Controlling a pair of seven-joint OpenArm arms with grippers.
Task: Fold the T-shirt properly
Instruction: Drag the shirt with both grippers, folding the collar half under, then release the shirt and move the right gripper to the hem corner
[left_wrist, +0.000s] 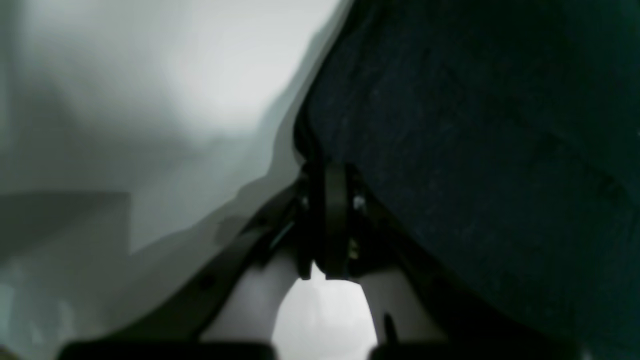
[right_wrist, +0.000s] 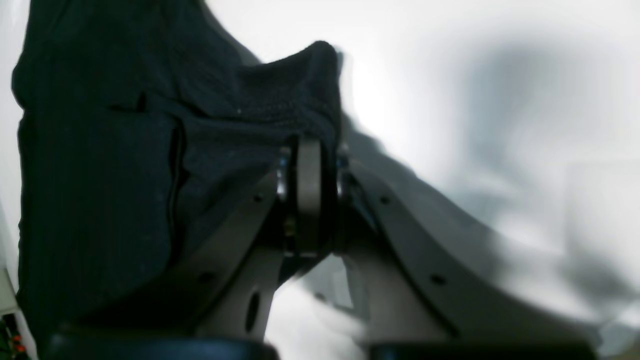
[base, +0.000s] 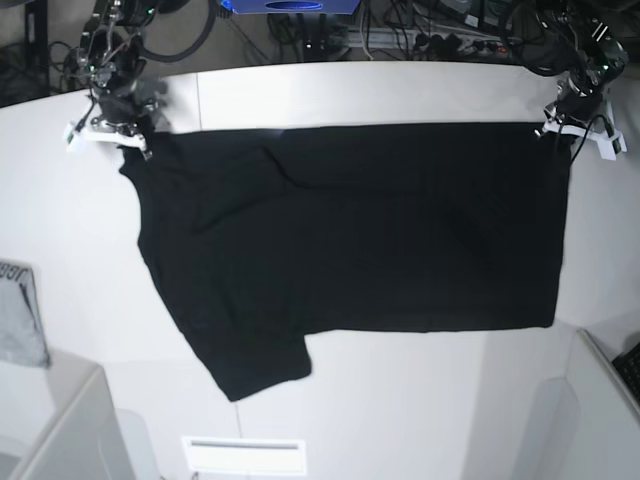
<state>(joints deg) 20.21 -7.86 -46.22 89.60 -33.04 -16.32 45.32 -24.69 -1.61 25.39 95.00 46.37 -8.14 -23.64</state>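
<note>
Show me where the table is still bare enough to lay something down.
Bare table runs along the near edge below the T-shirt, and a strip lies between its sleeve and the grey item. The far edge is crowded: both claws grip the shirt's corners, with cables behind.

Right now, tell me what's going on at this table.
A two-armed robot is working on a black T-shirt spread over a white table. The right end effector is shut on the fabric at the far corner by the sleeve, and the left end effector is shut on the other far corner. The shirt lies mostly flat, plain side up, with one sleeve sticking out toward the near edge. No fold is visible yet. A small grey item lies off to one side.
</note>
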